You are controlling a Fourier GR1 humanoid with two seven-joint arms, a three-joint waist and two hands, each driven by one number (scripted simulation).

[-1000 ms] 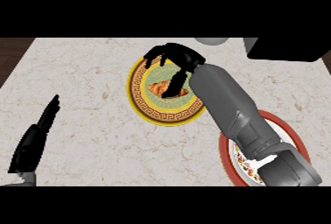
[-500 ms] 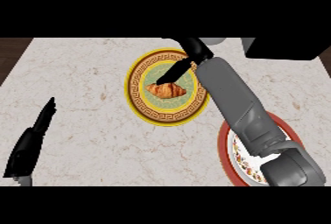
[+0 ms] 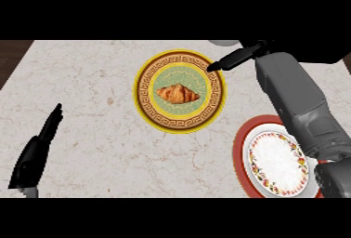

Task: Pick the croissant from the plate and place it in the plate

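Observation:
A golden-brown croissant (image 3: pixel 178 93) lies in the middle of a yellow plate with a brown key-pattern rim (image 3: pixel 146 100) at the counter's centre. My right hand (image 3: pixel 233 58) hovers over that plate's far right rim, fingers straight and open, holding nothing and apart from the croissant. A second plate, white with a red rim and a flowered band (image 3: pixel 241 144), sits at the lower right, partly hidden under my right forearm. My left hand (image 3: pixel 37 151) rests open at the lower left edge, fingers up.
The marble counter (image 3: pixel 89 79) ends at a dark strip on the left. A grey rounded object (image 3: pixel 223 42) and a dark block (image 3: pixel 322 51) stand at the back right, behind my right hand.
My right hand has lifted off the croissant and drawn back to the right, over the yellow plate's rim, fingers straightening. The croissant stays on the yellow plate. The left hand is still.

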